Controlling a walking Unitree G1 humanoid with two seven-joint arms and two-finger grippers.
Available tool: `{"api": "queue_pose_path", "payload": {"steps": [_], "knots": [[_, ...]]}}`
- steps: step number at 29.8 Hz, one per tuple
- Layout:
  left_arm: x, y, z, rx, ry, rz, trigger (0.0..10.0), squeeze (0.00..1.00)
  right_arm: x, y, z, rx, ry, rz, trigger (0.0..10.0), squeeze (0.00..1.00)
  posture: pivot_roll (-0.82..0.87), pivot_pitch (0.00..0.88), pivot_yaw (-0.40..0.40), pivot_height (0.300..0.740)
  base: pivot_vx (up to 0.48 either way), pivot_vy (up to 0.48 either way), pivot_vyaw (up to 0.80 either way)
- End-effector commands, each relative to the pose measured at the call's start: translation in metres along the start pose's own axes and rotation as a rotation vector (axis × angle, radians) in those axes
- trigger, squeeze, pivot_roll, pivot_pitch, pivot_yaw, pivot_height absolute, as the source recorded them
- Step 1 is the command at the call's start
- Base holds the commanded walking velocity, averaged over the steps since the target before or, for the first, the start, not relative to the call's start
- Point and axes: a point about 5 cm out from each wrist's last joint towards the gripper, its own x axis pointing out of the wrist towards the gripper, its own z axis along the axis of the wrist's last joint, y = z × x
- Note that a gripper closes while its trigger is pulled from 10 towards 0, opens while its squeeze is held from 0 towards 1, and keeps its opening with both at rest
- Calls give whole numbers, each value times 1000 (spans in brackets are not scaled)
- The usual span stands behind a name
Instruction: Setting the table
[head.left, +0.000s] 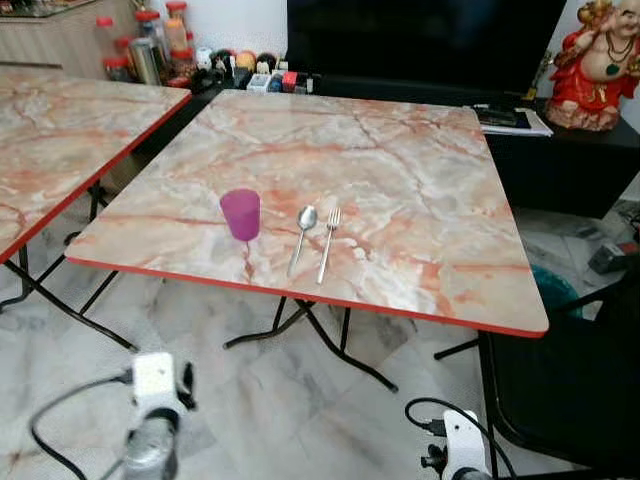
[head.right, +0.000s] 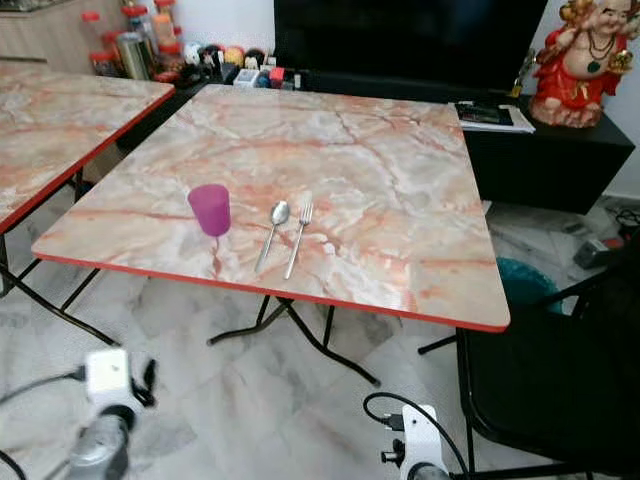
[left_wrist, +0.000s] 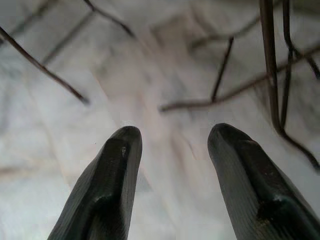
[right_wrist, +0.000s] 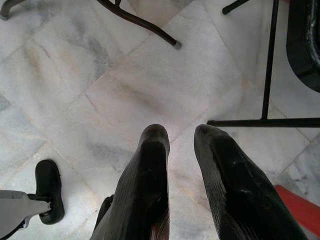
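Observation:
A purple cup (head.left: 240, 214) stands upright near the front edge of the marble table (head.left: 400, 170) with the red rim. Just right of it lie a spoon (head.left: 302, 236) and a fork (head.left: 329, 242), side by side, handles toward me. Both arms hang low below the table's front edge: the left arm (head.left: 152, 420) and the right arm (head.left: 465, 450). My left gripper (left_wrist: 175, 132) is open over the floor with nothing between its fingers. My right gripper (right_wrist: 181, 131) points at the floor tiles, its fingers a little apart and empty.
A second marble table (head.left: 60, 140) stands close on the left. A black chair (head.left: 580, 380) sits at the right by the table's corner, with a teal bin (head.left: 555, 290) behind it. Jars (head.left: 150, 50), a dark screen and a red statue (head.left: 598, 65) line the back.

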Motion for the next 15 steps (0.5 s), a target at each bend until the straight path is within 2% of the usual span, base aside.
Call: {"api": "queue_pose_path", "payload": {"steps": [1, 4, 5, 6, 7, 8, 9, 11, 12, 13, 15], "knots": [[0, 4, 0, 16, 11, 1, 10000, 0, 0, -2, 0, 9, -3, -7, 10000, 0, 59, 0, -36, 740, 0, 0, 0], [-2, 13, 3, 17, -34, 77, 10000, 0, 0, -2, 0, 17, -8, -14, 10000, 0, 60, 0, -39, 740, 0, 0, 0], [-4, 26, 5, 5, -53, 160, 10000, 0, 0, -2, 0, 17, -8, -15, 10000, 0, 60, 0, -39, 740, 0, 0, 0], [-5, 32, 6, 6, -59, 200, 10000, 0, 0, -3, 0, 18, -9, -15, 10000, 0, 66, 0, -43, 740, 0, 0, 0], [-8, 49, 6, 25, -68, 287, 10000, 0, 0, -3, 0, 16, -9, -14, 10000, 0, 72, 0, -46, 740, 0, 0, 0], [-8, 49, 6, 25, -68, 287, 10000, 0, 0, -3, 0, 16, -9, -14, 10000, 0, 72, 0, -46, 740, 0, 0, 0], [-10, 55, 7, 31, -71, 319, 10000, 0, 0, -3, 0, 15, -8, -14, 10000, 0, 72, 0, -46, 740, 0, 0, 0], [-14, 80, 13, 13, -100, 392, 10000, 0, 0, -3, 1, 9, -8, -10, 10000, 0, 71, 0, -49, 740, 0, 0, 0], [-14, 80, 13, 13, -100, 392, 10000, 0, 0, -3, 1, 9, -8, -10, 10000, 0, 71, 0, -49, 740, 0, 0, 0], [-12, 89, 24, 10, -148, 398, 10000, 0, 0, -3, 1, 9, -9, -10, 10000, 0, 74, 0, -51, 740, 0, 0, 0], [-8, 93, 39, 6, -204, 389, 10000, 0, 0, -3, 1, 8, -10, -12, 10000, 0, 74, 0, -51, 740, 0, 0, 0]]}}
